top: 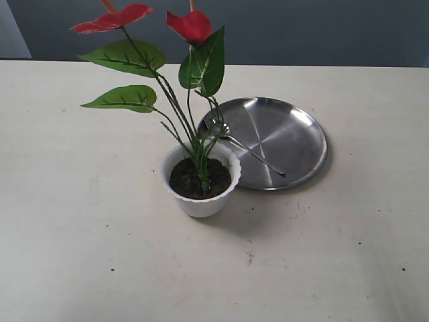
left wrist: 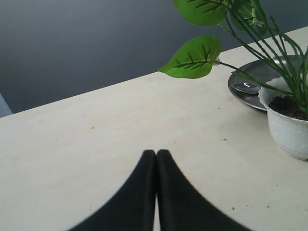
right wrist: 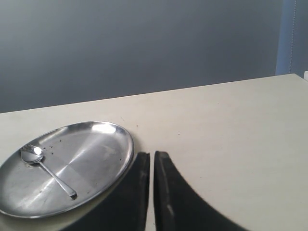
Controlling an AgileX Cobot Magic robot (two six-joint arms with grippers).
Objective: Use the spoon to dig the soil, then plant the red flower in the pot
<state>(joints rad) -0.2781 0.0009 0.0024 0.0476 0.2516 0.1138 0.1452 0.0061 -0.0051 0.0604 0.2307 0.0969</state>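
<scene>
Two pincers sit idle before you, and the job looks all but finished. The red flower (top: 191, 87) already stands upright in the pot (top: 201, 200), its green stems sunk into the soil (top: 191, 181), and the spoon (top: 251, 151) lies on the round steel plate (top: 295, 144), bowl toward the pot, handle running out across the metal. Judging by that, you have dug and planted; little seems left beyond keeping the arms clear.

The left pincer (left wrist: 156, 159) has its dark fingers pressed together, holding nothing, high over the worktop (top: 80, 255) and well apart from the pot. The right pincer (right wrist: 151, 161) is nearly closed, a thin slit between its fingers, also empty, high above the worktop and clear of the plate.

The pot stands near the middle of the worktop, touching or just overlapping the plate's near edge. Its scalloped white rim is clean, the soil is dark and crumbly, and the plant carries broad veined leaves with two glossy red blooms high above.
</scene>
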